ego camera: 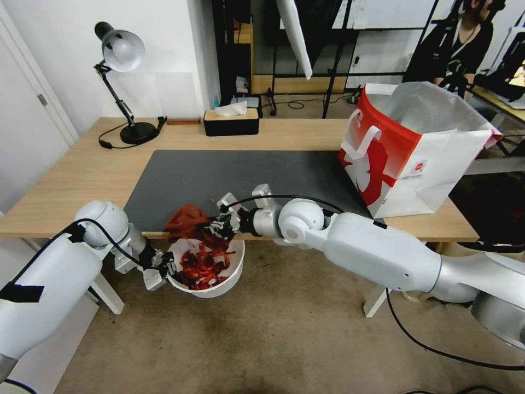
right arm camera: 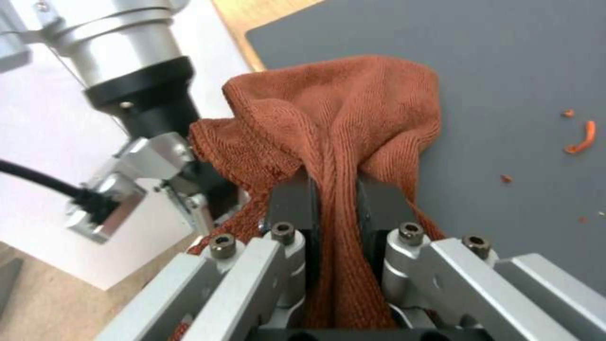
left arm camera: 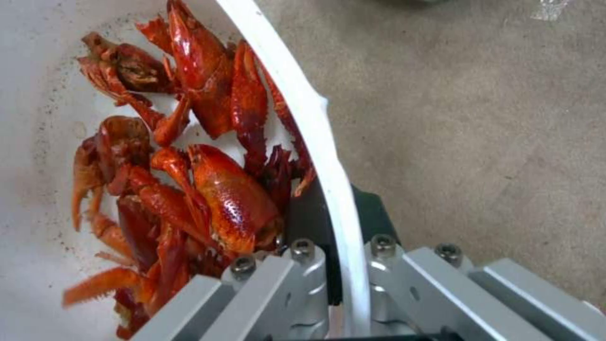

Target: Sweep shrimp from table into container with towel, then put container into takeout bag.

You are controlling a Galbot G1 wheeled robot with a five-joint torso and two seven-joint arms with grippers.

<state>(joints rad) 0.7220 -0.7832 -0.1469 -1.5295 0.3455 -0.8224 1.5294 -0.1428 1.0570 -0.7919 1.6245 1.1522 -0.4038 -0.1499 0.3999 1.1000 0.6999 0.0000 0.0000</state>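
Note:
The white round container hangs just below the table's front edge, with my left gripper shut on its rim. Red-orange shrimp are heaped inside the container, glossy claws and shells lying against its wall. My right gripper is shut on the rust-brown towel, which drapes over the mat's front edge above the container. The towel bunches between the dark pads. The red-and-white takeout bag stands open at the table's right end.
Small shrimp crumbs lie on the dark grey mat. A black tissue box and a desk lamp stand along the table's back. Brown carpet floor lies below the container.

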